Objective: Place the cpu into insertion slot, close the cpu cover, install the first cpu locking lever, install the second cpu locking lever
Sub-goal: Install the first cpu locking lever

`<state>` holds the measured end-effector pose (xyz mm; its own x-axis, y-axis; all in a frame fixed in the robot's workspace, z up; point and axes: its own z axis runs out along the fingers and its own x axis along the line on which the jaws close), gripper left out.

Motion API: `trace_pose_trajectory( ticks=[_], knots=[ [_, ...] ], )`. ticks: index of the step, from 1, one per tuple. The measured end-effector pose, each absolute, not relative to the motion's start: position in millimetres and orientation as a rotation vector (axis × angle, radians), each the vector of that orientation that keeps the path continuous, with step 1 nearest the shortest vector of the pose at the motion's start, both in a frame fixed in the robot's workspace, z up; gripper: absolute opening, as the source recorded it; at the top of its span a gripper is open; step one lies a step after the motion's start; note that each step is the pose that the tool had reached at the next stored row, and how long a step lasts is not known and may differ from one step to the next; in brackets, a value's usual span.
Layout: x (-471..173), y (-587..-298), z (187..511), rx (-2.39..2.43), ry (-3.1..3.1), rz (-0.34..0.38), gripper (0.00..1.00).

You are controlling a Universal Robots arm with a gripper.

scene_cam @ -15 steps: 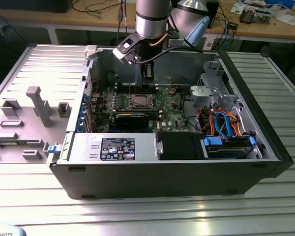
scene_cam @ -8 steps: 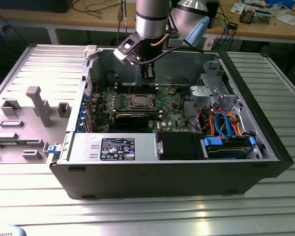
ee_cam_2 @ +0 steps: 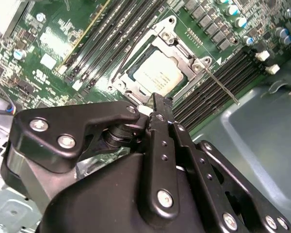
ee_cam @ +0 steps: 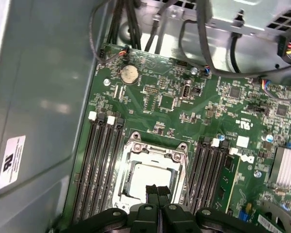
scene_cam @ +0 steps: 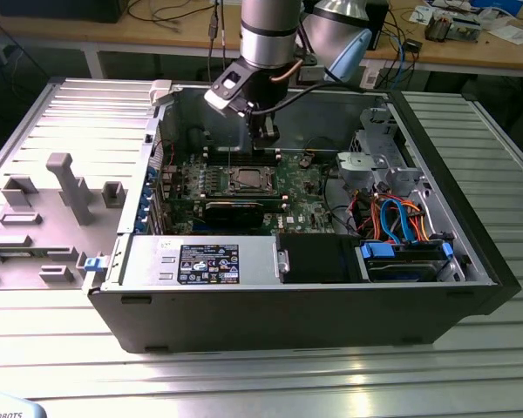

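the pincer (ee_cam: 157, 190) has its two fingers pressed together and holds nothing; it hangs close over the cpu (ee_cam: 145, 177). the cpu lies in the insertion slot (scene_cam: 233, 180) of the green motherboard (ee_cam: 174, 102), with the cpu cover (ee_cam: 155, 148) down around it

The arm (scene_cam: 268, 35) hangs vertical, its end effector (ee_cam: 157, 190) closed.

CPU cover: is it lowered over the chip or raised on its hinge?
Lowered. In the second wrist view the cpu cover lies flat, its frame around the cpu, whose metal top shows through the cut-out.
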<state>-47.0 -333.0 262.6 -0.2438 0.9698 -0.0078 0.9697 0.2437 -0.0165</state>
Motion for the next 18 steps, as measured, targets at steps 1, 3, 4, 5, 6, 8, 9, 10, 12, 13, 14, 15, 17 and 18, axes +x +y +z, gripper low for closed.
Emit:
trace_pose_trajectory(
  ticks=[1, 3, 4, 5, 6, 8, 9, 10, 12, 13, 14, 15, 17, 18],
  knots=[
    [-47.0, -333.0, 262.6, -1.901, -2.496, 0.028, 0.11],
    [-46.9, -333.0, 262.6, -1.865, -2.523, 0.028, 0.11],
    [-47.0, -333.0, 262.6, -1.842, -2.541, 0.028, 0.11],
    [-47.0, -333.0, 262.6, -1.834, -2.547, 0.028, 0.11],
    [-46.9, -333.0, 262.6, -1.829, -2.550, 0.028, 0.11],
    [-47.0, -333.0, 262.6, -1.828, -2.551, 0.028, 0.11],
    [-47.0, -333.0, 262.6, -1.828, -2.551, 0.028, 0.11],
    [-47.0, -333.0, 262.6, -1.828, -2.551, 0.028, 0.11],
    [-46.9, -333.0, 262.6, -1.827, -2.551, 0.028, 0.11],
    [-47.0, -333.0, 262.6, -1.827, -2.551, 0.028, 0.11],
    [-47.0, -333.0, 262.6, -1.827, -2.551, 0.028, 0.11],
    [-46.9, -333.0, 262.6, -1.827, -2.551, 0.028, 0.11],
    [-47.0, -333.0, 262.6, -1.827, -2.552, 0.028, 0.11],
    [-47.0, -333.0, 262.6, -1.827, -2.552, 0.028, 0.11]
  ],
)
